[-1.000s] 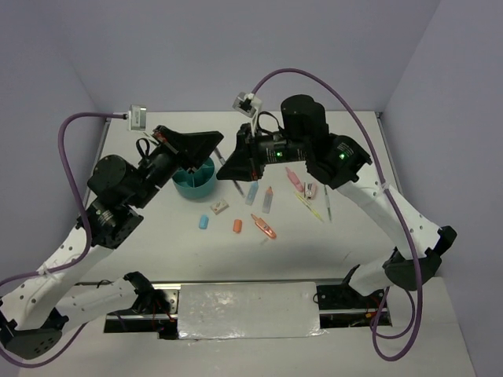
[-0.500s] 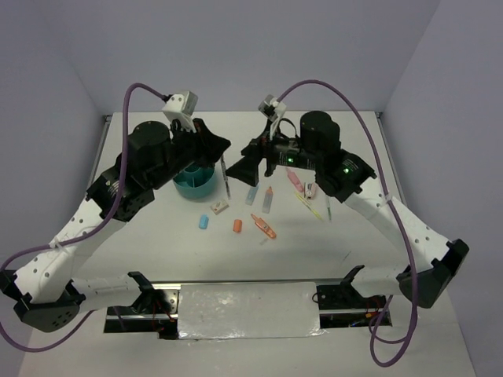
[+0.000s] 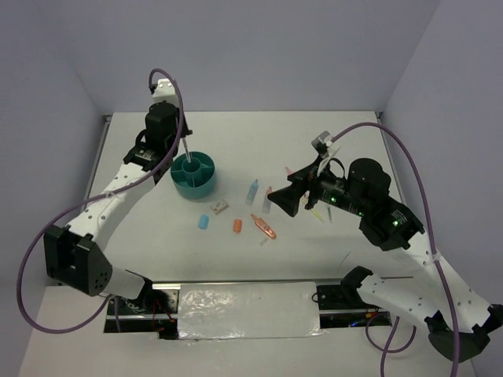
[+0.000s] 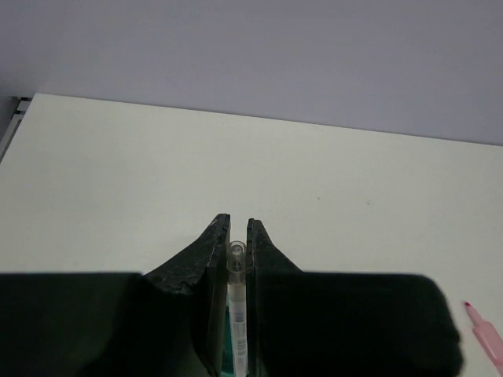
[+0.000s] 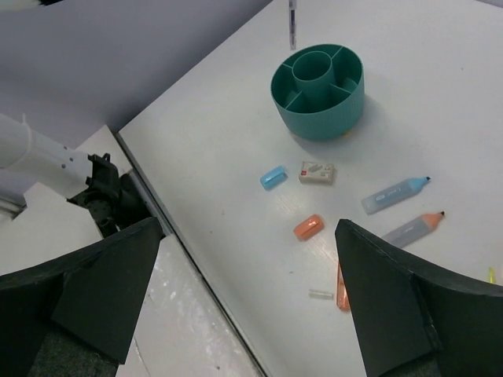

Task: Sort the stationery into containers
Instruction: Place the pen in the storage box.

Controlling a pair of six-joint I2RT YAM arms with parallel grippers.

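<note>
Left pincer [image 4: 237, 229] grips a thin clear pen [image 4: 236, 306] upright. Apparently it hangs over the round teal plastic organizer [image 3: 200, 188], over its middle cup.

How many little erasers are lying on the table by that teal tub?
3, all in front of the tub: blue eraser left, white eraser middle, orange eraser right. More may be hidden.
</note>
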